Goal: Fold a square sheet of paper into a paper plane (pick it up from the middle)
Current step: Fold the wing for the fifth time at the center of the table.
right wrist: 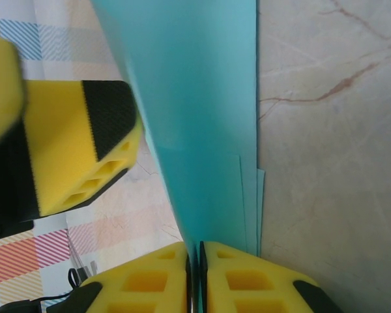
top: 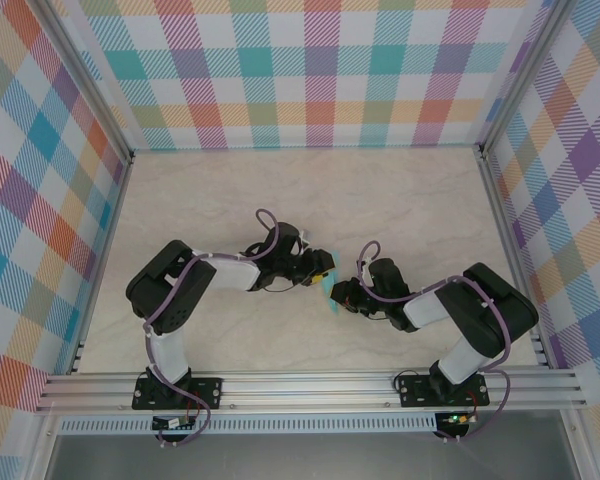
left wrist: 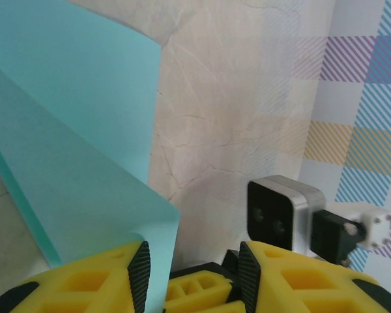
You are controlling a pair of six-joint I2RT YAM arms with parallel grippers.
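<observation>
Yellow fingers of our right gripper (right wrist: 195, 251) clamp the folded turquoise sheet of paper (right wrist: 202, 117), its long axis running front to back past our left gripper (left wrist: 194, 257), whose jaws stand apart around the far edge.

light: bright, even | shadows: soft | blur: near foreground (wrist views) — mild

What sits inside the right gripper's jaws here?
The turquoise paper, its folded layers pinched between the pads of the right gripper. How far it reaches in is covered by them.
</observation>
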